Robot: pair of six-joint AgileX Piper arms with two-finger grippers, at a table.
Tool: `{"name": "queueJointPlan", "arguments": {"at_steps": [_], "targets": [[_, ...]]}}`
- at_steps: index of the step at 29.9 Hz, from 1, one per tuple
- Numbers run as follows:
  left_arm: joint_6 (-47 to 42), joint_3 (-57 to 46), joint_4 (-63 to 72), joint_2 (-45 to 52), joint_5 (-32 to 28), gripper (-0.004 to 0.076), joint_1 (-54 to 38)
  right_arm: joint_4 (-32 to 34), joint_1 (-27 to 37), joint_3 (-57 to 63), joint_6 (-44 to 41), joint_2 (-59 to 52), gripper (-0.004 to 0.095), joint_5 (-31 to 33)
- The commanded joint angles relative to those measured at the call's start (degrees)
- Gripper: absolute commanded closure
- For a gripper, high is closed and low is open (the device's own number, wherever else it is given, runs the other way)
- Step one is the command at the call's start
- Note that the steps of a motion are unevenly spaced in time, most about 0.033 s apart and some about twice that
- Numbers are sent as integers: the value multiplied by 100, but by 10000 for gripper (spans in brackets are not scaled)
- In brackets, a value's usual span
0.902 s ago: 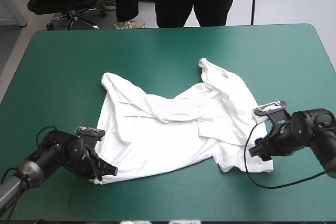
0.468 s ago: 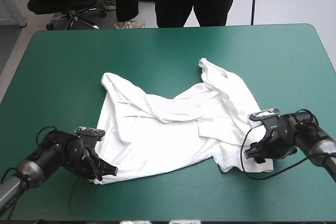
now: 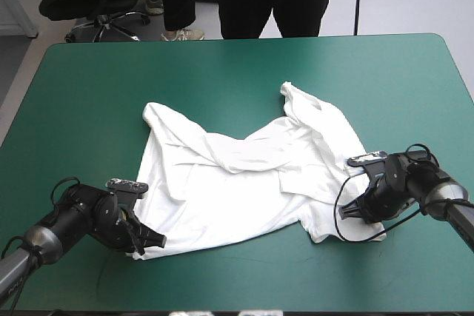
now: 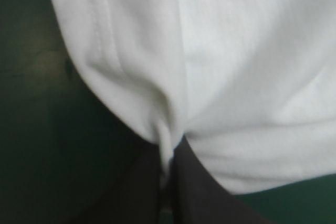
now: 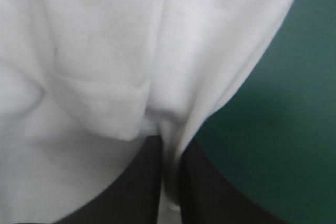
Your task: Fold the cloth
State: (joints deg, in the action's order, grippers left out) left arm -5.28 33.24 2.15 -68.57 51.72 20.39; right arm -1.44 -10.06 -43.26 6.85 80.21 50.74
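Note:
The white T-shirt [image 3: 244,175] lies spread and wrinkled across the middle of the teal-green table, one sleeve reaching toward the far side. My left gripper [image 3: 150,240] is low at its near left corner, shut on the T-shirt. In the left wrist view the cloth [image 4: 210,66] bunches into a pinch between the black fingers [image 4: 202,187]. My right gripper [image 3: 354,211] sits at the near right corner, closing on the T-shirt. The right wrist view shows the cloth [image 5: 105,61] drawn into a fold between that gripper's fingers [image 5: 210,192].
Bare teal-green cover [image 3: 111,86] surrounds the shirt on all sides, widest toward the far edge and the left. The right arm's cable loops over the shirt's near right corner.
My right gripper has come down onto the shirt's near right corner and is closing on it. The left gripper and the rest of the shirt have not moved.

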Motion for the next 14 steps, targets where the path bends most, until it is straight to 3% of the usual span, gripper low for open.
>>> {"name": "queueJointPlan", "arguments": {"at_steps": [1,6,14], "targets": [[26,142,-118,55,74,741,10,-9,17,29,7,57,926,-318],[51,757,-128,220,583,741,10,-157,17,-454,7,-313,925,41],[73,2750,-127,815,1337,741,10,-509,17,-2450,7,-1482,926,1087]]}}
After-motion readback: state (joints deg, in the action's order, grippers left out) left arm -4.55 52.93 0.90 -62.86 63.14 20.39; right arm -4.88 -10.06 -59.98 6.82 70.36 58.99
